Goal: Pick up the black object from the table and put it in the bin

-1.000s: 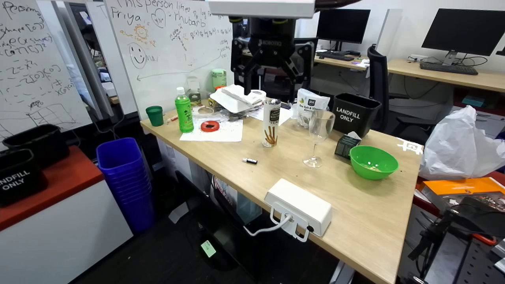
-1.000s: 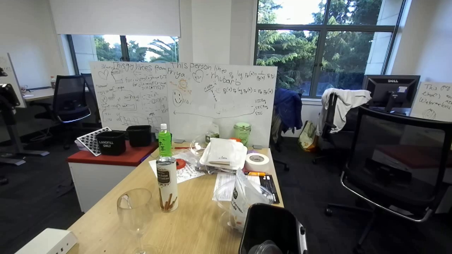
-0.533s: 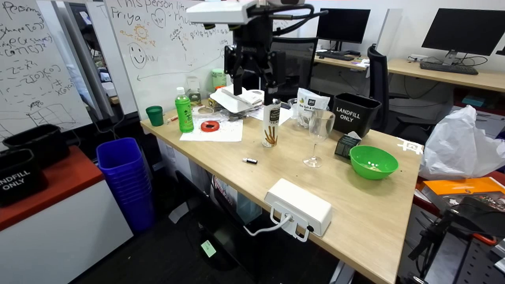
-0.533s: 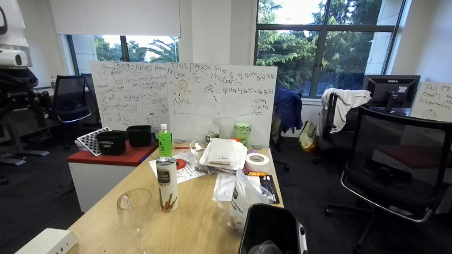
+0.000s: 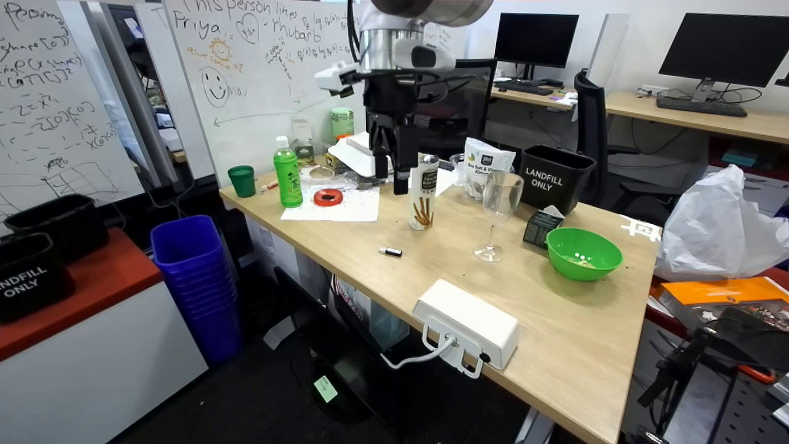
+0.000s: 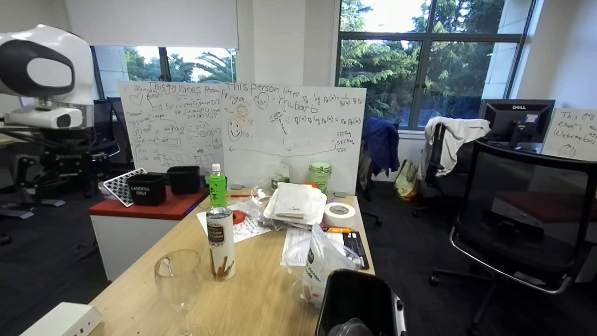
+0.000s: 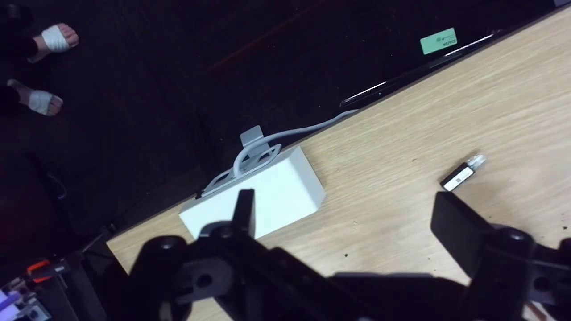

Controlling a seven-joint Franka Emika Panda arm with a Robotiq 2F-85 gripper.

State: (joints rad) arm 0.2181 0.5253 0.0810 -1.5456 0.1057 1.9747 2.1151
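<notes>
The black object (image 5: 391, 251) is a small flat black stick with a pale tip and a white label. It lies on the table (image 5: 370, 271) near its edge, and in the wrist view it (image 7: 456, 179) lies just beyond the right fingertip. The blue ribbed bin (image 5: 196, 280) stands on the floor off the table's left end in an exterior view. My gripper (image 5: 391, 176) is high over the table, by the tall can. In the wrist view my gripper (image 7: 343, 198) is open, with nothing between its fingers. It also shows at the left of an exterior view (image 6: 51, 182).
A white power strip (image 5: 467, 320) is clamped to the table edge. A tall can (image 5: 423, 200), a wine glass (image 5: 500, 200), a green bowl (image 5: 584, 254), a green bottle (image 5: 288, 176) and a green cup (image 5: 242, 180) stand on the table. A black landfill box (image 5: 555, 179) stands behind.
The arm has swung and turned; the gripper has moved lower and a little left in an exterior view. It has come further into sight from the left in the other exterior view's later frames. Table objects have not moved.
</notes>
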